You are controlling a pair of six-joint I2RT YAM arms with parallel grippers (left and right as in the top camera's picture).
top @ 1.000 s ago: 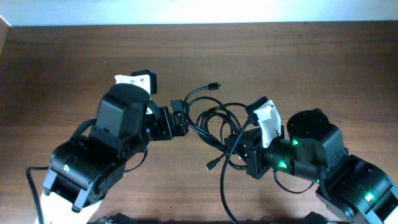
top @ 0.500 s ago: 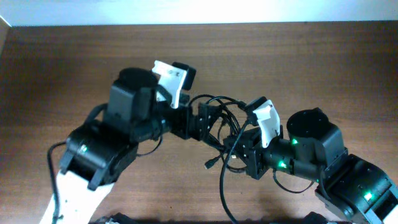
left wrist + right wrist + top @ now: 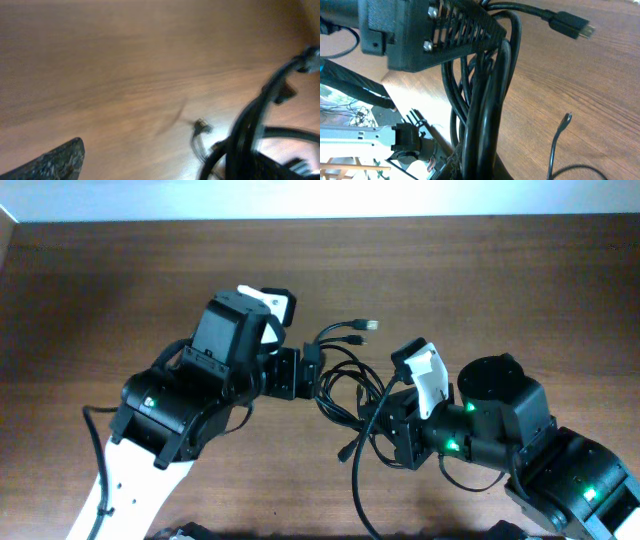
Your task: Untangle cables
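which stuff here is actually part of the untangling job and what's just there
Part of the job:
- the cables, a black tangle between the arms, plug ends loose
- left gripper, at the tangle's left side
- right gripper, at its right side

Just there:
- wooden table
- left arm's own wiring

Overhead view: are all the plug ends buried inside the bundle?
No, two plug ends poke out of the cables on the far side, and a third plug trails toward the near side.
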